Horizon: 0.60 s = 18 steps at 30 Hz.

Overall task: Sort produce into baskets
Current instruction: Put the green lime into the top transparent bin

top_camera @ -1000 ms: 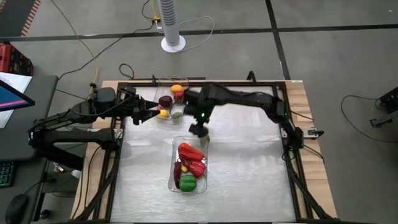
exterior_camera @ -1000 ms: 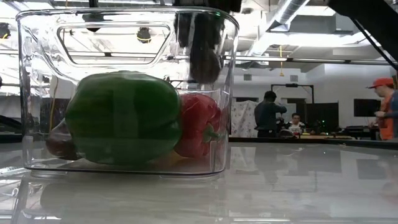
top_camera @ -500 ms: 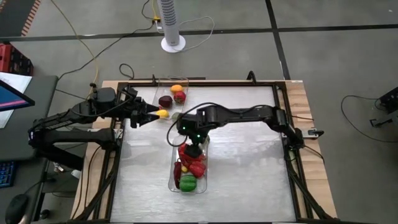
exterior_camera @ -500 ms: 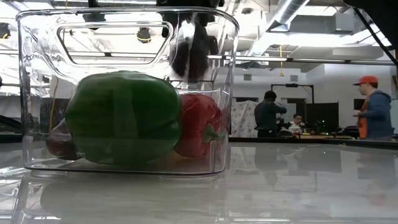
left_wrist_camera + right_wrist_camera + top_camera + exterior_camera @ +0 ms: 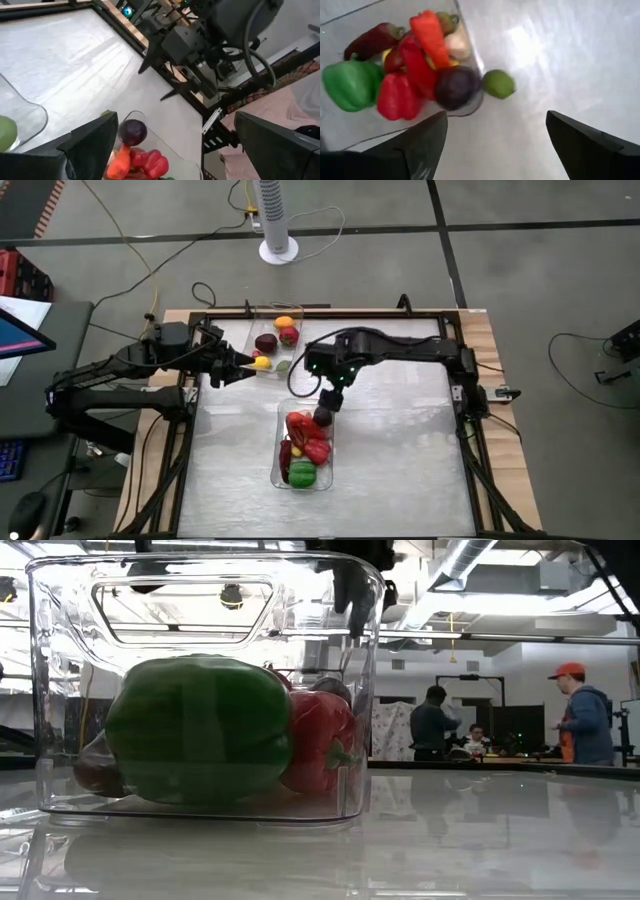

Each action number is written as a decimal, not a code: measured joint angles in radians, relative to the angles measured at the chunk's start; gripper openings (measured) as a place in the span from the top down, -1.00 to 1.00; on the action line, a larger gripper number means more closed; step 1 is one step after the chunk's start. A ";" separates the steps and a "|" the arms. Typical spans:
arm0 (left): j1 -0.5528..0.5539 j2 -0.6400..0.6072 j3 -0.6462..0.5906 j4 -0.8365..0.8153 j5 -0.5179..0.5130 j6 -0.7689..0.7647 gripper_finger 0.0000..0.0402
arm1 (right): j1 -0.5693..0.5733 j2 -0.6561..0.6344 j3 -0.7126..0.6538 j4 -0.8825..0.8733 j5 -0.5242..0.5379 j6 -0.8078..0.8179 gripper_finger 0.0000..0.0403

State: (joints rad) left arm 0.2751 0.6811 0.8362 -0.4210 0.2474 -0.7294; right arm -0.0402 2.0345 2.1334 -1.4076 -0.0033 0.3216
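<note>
The near clear basket (image 5: 327,465) holds a green pepper (image 5: 198,730), red peppers (image 5: 312,446), an orange carrot (image 5: 431,35) and a dark plum (image 5: 322,417) that rests on top at its far right corner. My right gripper (image 5: 334,388) hangs open and empty above that corner. A green lime (image 5: 499,83) lies on the table just outside the basket. The far basket (image 5: 252,330) holds a plum (image 5: 266,343), a tomato (image 5: 289,335) and a lemon (image 5: 262,363). My left gripper (image 5: 243,364) is open beside the far basket's near left corner.
A dark frame (image 5: 455,395) runs around the table top. The table's right half and near left part hold nothing. Beyond the table, people stand in the room in the low view (image 5: 578,725).
My right gripper has held the dark plum over the near basket, let it go, and still hangs above the basket's far right corner. The plum now lies in the basket on the red peppers.
</note>
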 joint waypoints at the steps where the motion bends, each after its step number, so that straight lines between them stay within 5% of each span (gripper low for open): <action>1: 0.000 0.005 0.000 -0.001 -0.004 0.000 -0.93 | -0.007 -0.011 -0.020 0.009 0.007 -0.036 -0.79; 9: 0.000 0.026 0.000 -0.013 -0.038 -0.003 -0.93 | -0.025 -0.143 -0.375 0.205 -0.011 -0.471 -0.66; 18: 0.000 0.026 0.000 -0.017 -0.160 -0.041 -0.93 | -0.097 -0.235 -0.774 0.531 -0.049 -0.643 -0.58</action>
State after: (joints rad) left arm 0.2749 0.7070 0.8360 -0.4380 0.0875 -0.7708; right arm -0.1376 1.7993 1.3590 -0.8763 -0.0525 -0.3216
